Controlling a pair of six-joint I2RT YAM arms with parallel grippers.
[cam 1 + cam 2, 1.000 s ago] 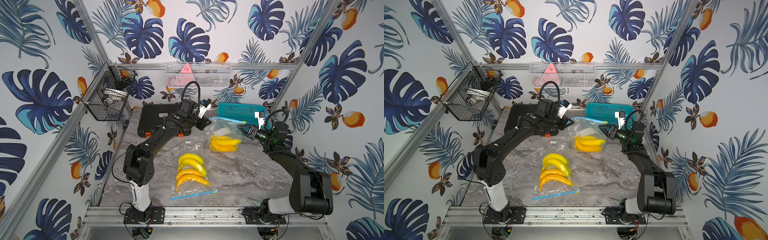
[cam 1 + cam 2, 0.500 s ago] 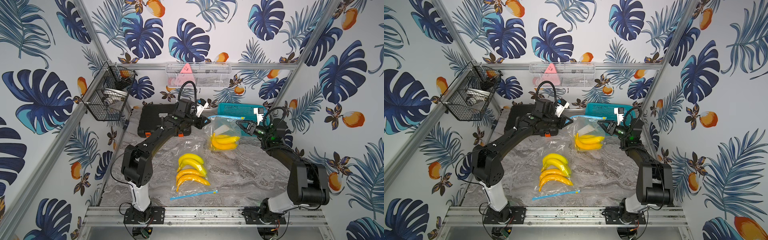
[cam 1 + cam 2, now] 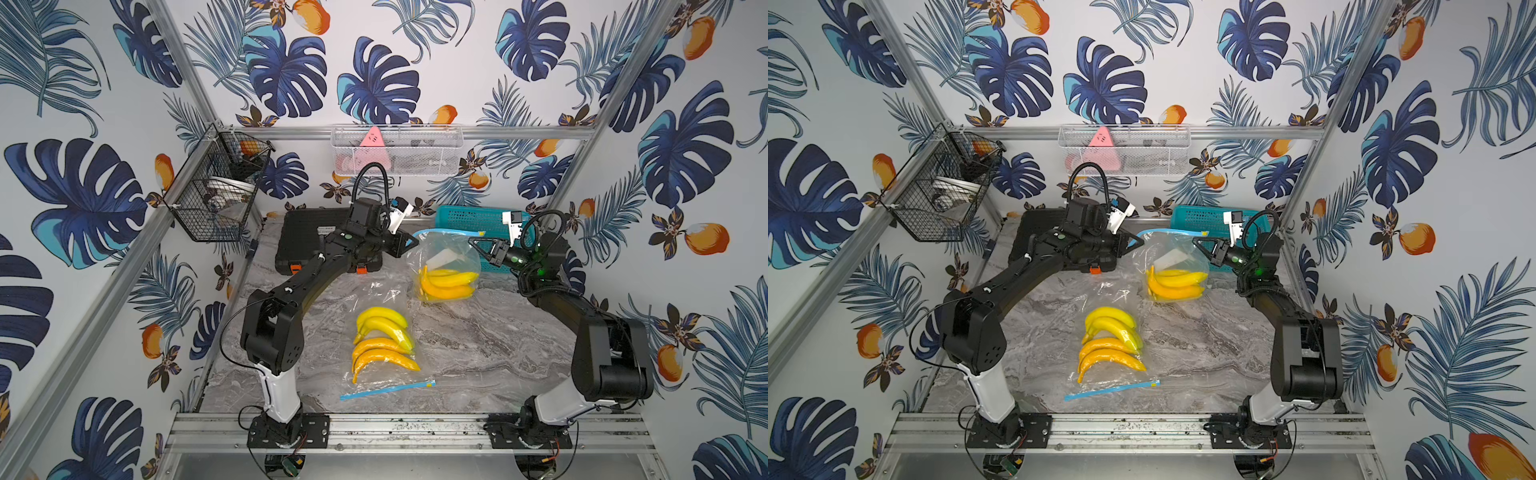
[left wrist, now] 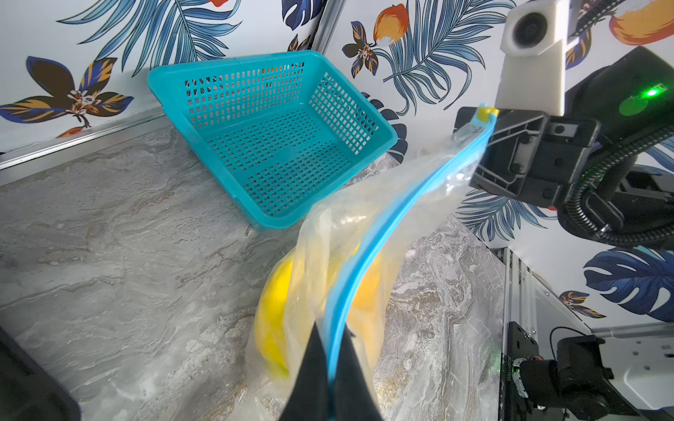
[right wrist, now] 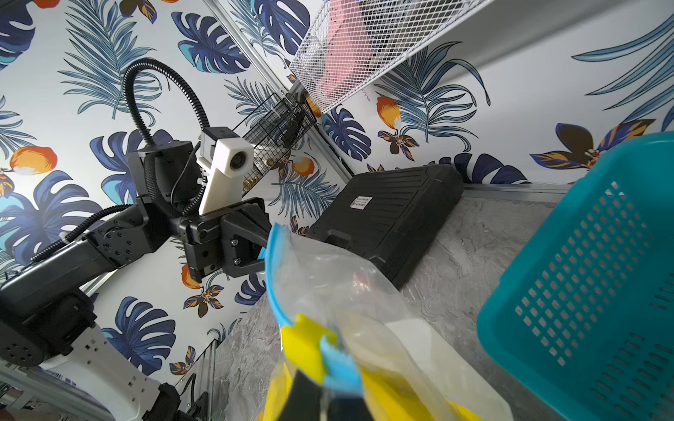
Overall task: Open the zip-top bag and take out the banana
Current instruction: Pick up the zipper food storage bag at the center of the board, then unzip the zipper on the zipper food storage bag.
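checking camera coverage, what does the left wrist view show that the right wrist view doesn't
Only the left wrist view: the right arm's wrist camera and the teal basket seen whole, floor included. Only the right wrist view: the left arm's wrist camera, the white mesh shelf and the black wire basket. Both: the left fingers and right fingers, each shut on one end of the blue zip of the zip-top bag, the bananas inside, part of the teal basket, part of the black case and the marble table.
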